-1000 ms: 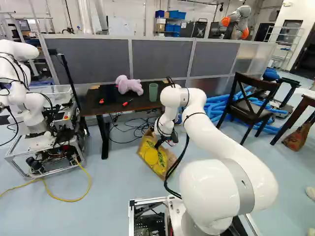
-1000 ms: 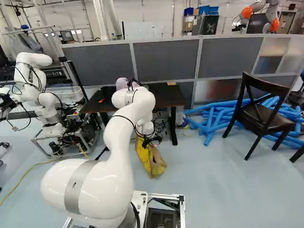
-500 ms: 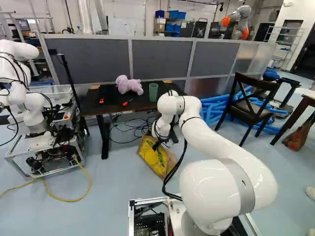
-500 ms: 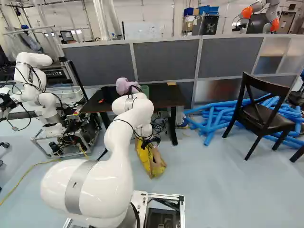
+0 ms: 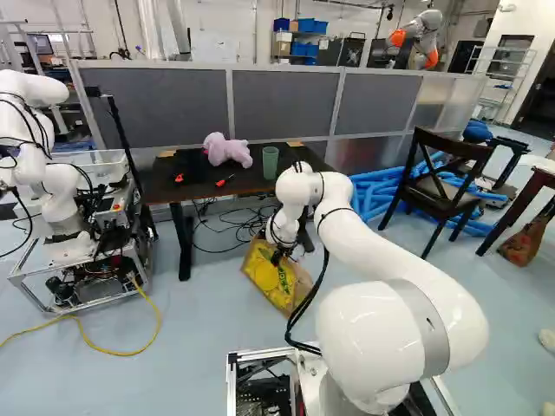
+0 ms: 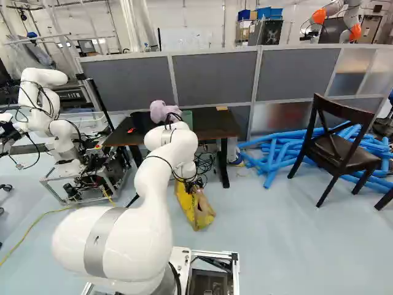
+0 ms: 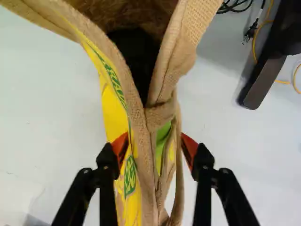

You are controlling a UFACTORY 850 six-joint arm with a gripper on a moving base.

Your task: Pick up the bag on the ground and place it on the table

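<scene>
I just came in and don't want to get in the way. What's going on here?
The white arm is reaching down to the yellow and brown bag on the floor, near the dark table. Its gripper straddles the bag's upper part, with an orange pad against either side, so it seems to have hold of it. The bag isn't on the table yet; lifting it there is probably next.

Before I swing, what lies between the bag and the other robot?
A table leg and loose black cables on the floor lie between the bag and another robot, as the left base view shows.
</scene>
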